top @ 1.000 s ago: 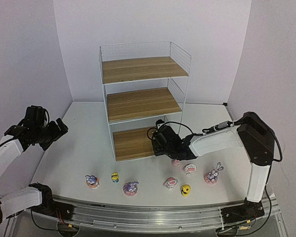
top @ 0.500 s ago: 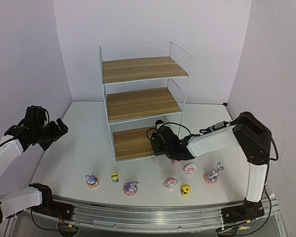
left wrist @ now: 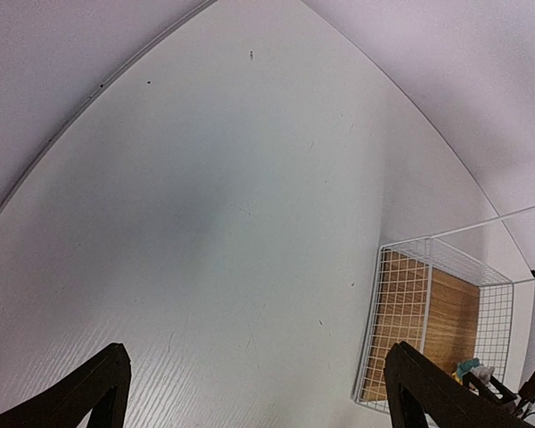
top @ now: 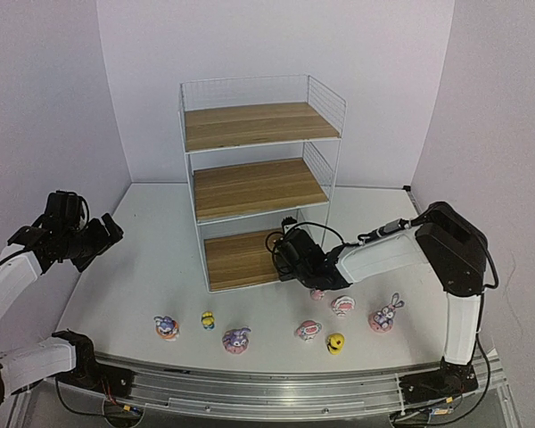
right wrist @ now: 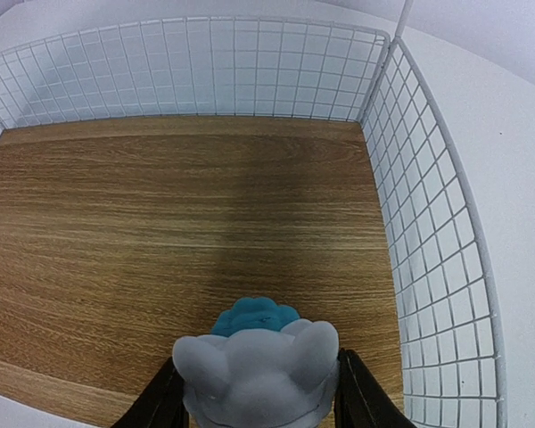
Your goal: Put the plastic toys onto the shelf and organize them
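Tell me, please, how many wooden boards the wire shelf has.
3. The top board, the middle board below it, and the bottom board, over which the right gripper holds a toy. None looks hidden.

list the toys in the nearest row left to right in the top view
far-left figurine → left yellow toy → purple bunny → pink-and-white toy → right yellow toy → far-right bunny
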Available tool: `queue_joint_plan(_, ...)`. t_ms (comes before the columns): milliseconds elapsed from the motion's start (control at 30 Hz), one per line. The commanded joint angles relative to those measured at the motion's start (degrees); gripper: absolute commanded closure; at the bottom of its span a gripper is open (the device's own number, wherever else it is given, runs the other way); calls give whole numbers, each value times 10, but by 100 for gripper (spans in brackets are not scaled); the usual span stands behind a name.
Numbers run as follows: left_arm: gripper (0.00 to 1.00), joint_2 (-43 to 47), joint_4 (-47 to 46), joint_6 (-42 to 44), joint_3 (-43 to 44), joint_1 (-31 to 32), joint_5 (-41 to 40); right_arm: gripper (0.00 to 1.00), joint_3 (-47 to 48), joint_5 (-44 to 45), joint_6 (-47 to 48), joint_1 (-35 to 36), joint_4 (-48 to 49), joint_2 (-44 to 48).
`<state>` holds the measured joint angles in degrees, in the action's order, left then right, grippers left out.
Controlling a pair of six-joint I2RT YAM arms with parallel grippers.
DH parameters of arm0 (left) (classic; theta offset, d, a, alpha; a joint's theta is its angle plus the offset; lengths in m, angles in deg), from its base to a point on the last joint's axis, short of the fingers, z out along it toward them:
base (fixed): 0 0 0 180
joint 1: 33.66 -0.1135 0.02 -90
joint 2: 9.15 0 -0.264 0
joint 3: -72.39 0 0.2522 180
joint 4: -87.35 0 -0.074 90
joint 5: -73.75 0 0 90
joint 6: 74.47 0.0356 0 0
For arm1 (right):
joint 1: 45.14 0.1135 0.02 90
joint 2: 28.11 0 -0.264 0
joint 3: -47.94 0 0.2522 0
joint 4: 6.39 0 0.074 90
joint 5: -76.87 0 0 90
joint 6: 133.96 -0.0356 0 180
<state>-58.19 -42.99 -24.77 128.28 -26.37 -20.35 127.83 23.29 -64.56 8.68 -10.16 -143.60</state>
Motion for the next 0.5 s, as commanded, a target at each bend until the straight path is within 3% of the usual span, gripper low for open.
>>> queue_joint_plan(0, 0, 8, -15, 10, 2, -3, 2, 62, 19, 13, 4, -5, 21, -8)
queue_joint_plan(467, 0, 9, -14, 9, 2, -3, 1, 42, 9, 15, -2, -5, 22, 4)
